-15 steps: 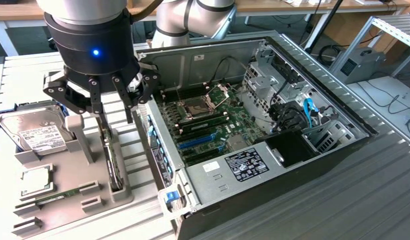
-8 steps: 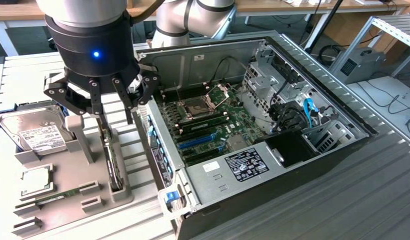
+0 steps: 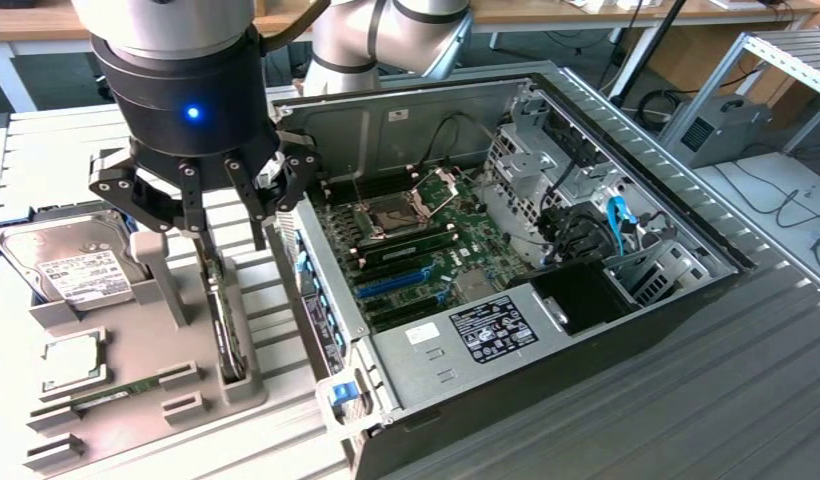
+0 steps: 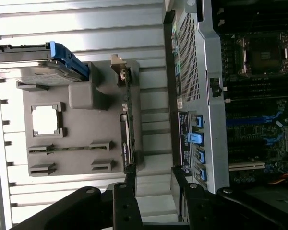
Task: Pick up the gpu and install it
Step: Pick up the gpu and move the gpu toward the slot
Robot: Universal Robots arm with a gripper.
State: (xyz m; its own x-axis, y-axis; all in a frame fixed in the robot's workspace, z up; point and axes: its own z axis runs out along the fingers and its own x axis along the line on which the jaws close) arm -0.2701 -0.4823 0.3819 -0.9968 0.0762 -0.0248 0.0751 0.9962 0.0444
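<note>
The black jaws stand wide and hold nothing, hanging just over the graphics card (image 3: pixel 225 320), a thin board set on edge in a slot of the matte grey moulded tray (image 3: pixel 130 370). In the exterior view a silver boxy hard drive (image 3: pixel 70 262) sits at the tray's 10 o'clock and the open steel computer case (image 3: pixel 424 115) at its 3 o'clock. The surface (image 3: pixel 744 400) is ribbed metal, with wooden desks (image 3: pixel 30 20) behind.
</note>
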